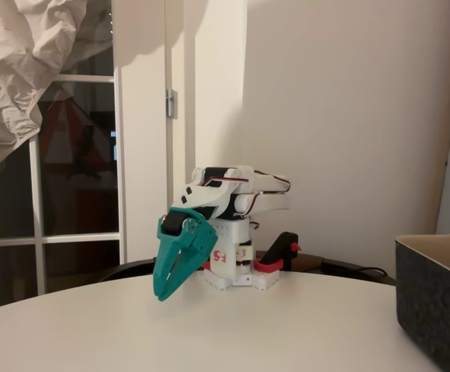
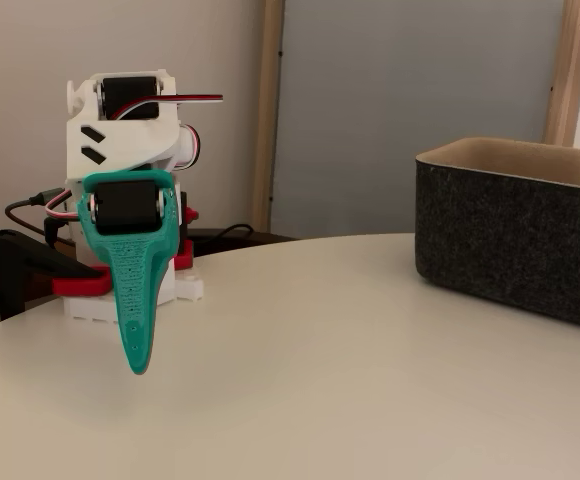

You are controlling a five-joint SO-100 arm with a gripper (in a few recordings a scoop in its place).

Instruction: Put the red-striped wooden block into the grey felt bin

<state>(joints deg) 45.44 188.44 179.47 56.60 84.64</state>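
In both fixed views your teal two-finger end effector [image 1: 165,291] hangs clenched and empty, tip down just above the white round worktop [image 2: 370,380], with the dark grey felt bin [image 2: 515,235] well to its right and no red-striped block to be seen.

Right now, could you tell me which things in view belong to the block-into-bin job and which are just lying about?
For the job:
- grey felt bin, at the right in both fixed views
- gripper, teal, folded down near the table, fingers together, holding nothing

Lying about:
- red-and-black clamp at the arm's base
- crumpled white sheet by the window
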